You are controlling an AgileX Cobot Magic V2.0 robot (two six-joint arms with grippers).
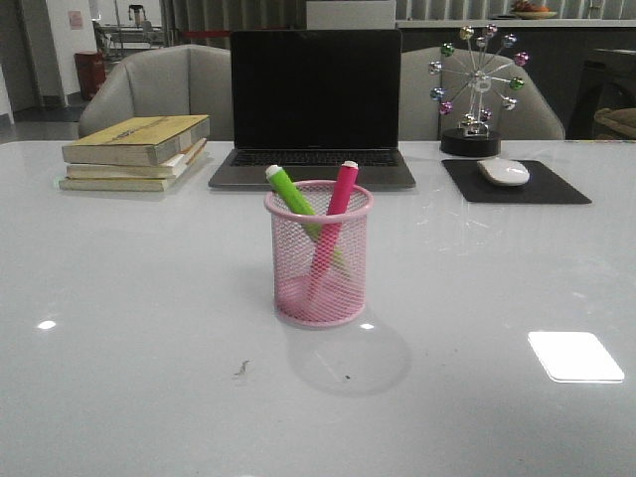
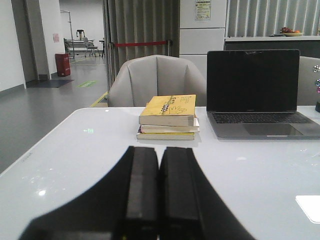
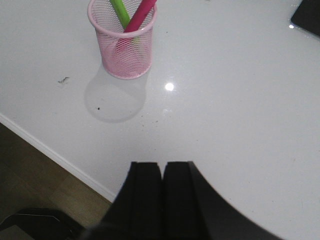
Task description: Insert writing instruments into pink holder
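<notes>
Pink wire-mesh holder (image 1: 318, 256) stands upright on the white table (image 1: 129, 328), near the middle, in front of the laptop (image 1: 314, 104). Both markers are inside it — the lime green marker (image 1: 290, 193) leans toward my left, the magenta marker (image 1: 338, 204) toward my right, and they cross within the mesh, white tips above the rim. My left gripper (image 2: 159, 187) has its two black fingers pressed together with nothing between them; it points across the table toward the stack of books (image 2: 167, 118), well apart from the holder. My right gripper (image 3: 161, 192) is likewise closed and empty — it hangs near the table's front edge, the holder some way ahead of it. A small dark speck or scrap lies on the table near the holder's shadow; too small to identify. Mouse (image 1: 504, 171) sits on its black pad (image 1: 515, 183).
</notes>
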